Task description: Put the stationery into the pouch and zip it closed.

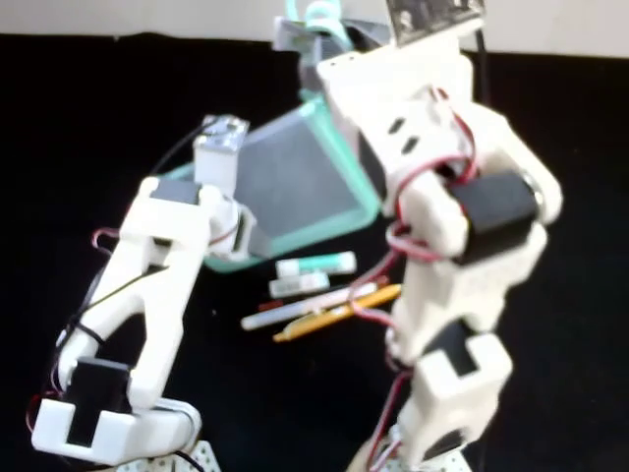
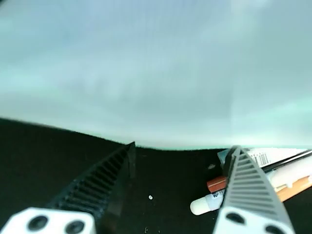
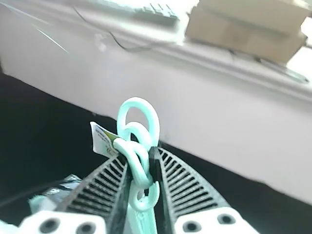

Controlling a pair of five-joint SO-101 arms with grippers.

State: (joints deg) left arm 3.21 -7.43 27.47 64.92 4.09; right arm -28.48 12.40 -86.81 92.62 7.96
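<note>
A black table carries everything. Two white arms stand over it: the right arm rises tall at one side, and the left arm stretches low toward the middle.

Between them is the pouch, with mint green edging and a grey panel, lying at an angle with its far corner up at the right arm's wrist. The left gripper sits at the pouch's near edge. Its black and grey fingers are spread wide with nothing between them.

The stationery lies loose on the table just beside that near edge, outside the pouch. It comprises a white-and-mint marker, a shorter white stick, a long white pen and a yellow pen. In the left wrist view these pieces are next to the grey finger.

The right gripper is clamped on the pouch's mint ring pull, whose loops stand up from between its ribbed fingers. A small paper tag hangs beside the loops.
</note>
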